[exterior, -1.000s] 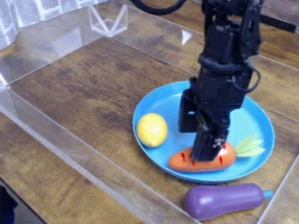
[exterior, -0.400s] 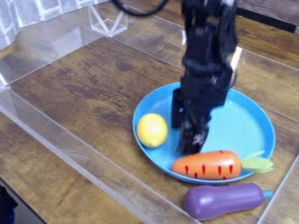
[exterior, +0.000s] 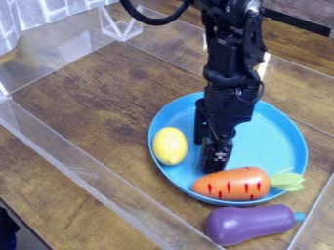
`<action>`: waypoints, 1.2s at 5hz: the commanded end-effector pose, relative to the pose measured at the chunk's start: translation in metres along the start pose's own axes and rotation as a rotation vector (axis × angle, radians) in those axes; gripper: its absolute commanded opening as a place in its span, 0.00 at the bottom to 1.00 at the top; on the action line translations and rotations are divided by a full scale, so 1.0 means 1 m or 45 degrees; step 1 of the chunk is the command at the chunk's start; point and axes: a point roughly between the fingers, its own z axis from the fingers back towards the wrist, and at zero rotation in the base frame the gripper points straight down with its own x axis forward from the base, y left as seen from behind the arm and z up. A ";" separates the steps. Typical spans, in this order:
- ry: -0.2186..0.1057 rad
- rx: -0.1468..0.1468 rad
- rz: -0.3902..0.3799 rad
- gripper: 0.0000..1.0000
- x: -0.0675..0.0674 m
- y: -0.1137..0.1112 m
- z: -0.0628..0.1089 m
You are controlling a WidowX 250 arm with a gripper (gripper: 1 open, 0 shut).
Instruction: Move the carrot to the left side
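Observation:
The carrot (exterior: 232, 183), orange with short lines and a yellow-green top pointing right, lies on the front edge of the blue plate (exterior: 279, 146). My gripper (exterior: 213, 146) hangs over the plate's middle, just above and left of the carrot, open with nothing between its black fingers. A yellow lemon (exterior: 170, 145) sits on the plate's left side, beside the gripper.
A purple eggplant (exterior: 248, 224) lies on the wooden table in front of the plate. Clear plastic walls (exterior: 78, 156) ring the work area, with a clear box (exterior: 120, 21) at the back left. Bare wood (exterior: 98, 107) stretches left of the plate.
My gripper has lifted off the carrot and moved back and left toward the plate's middle. The carrot now lies uncovered at the plate's front.

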 end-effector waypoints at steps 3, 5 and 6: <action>0.014 0.023 -0.097 1.00 -0.013 -0.011 -0.011; 0.009 0.034 -0.128 1.00 0.006 -0.018 -0.004; 0.009 0.044 -0.135 1.00 0.023 -0.023 0.004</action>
